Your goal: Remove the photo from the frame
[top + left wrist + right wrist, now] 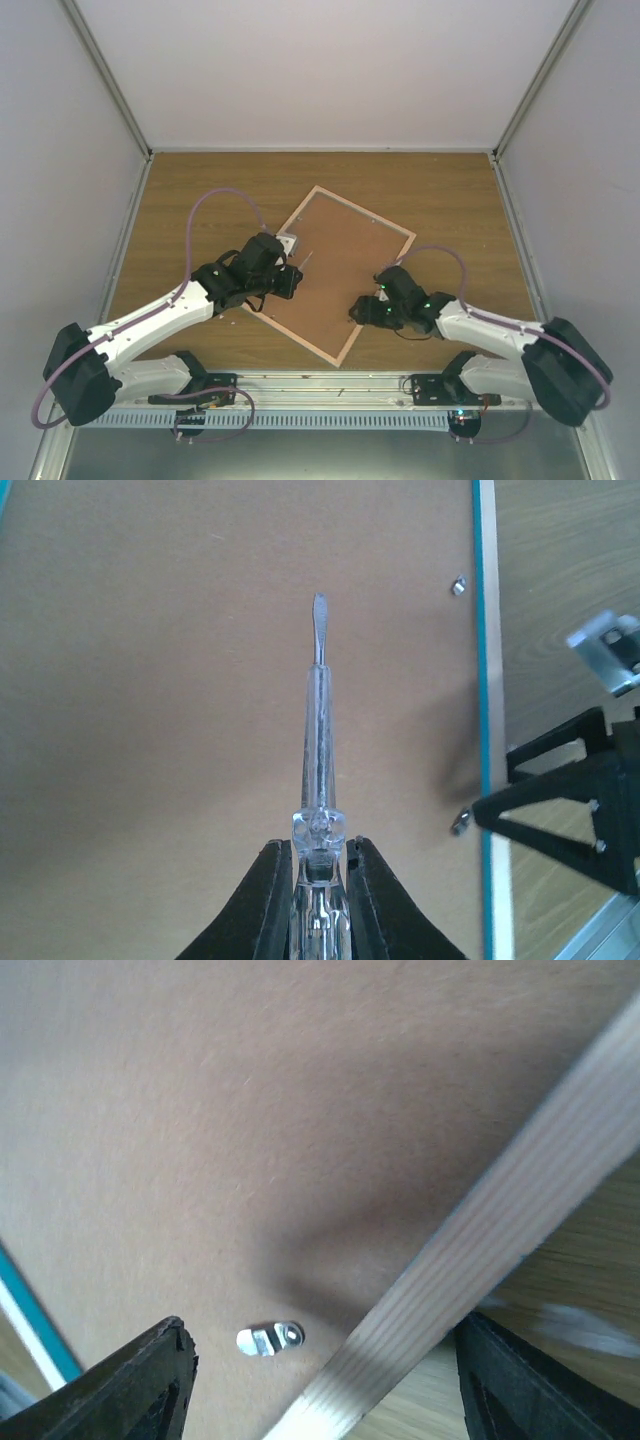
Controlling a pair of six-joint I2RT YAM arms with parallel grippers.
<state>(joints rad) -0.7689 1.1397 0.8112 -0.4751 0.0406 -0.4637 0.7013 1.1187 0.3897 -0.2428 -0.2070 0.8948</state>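
1 frame point(345, 270) face-down, 1 screwdriver point(318, 710) in L gripper point(318, 858).

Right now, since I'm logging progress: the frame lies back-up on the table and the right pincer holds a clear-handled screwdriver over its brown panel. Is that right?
Not quite. The frame does lie back-up on the table, but the left pincer, not the right, holds the clear-handled screwdriver over the brown panel, as the left wrist view shows. The right pincer is open.
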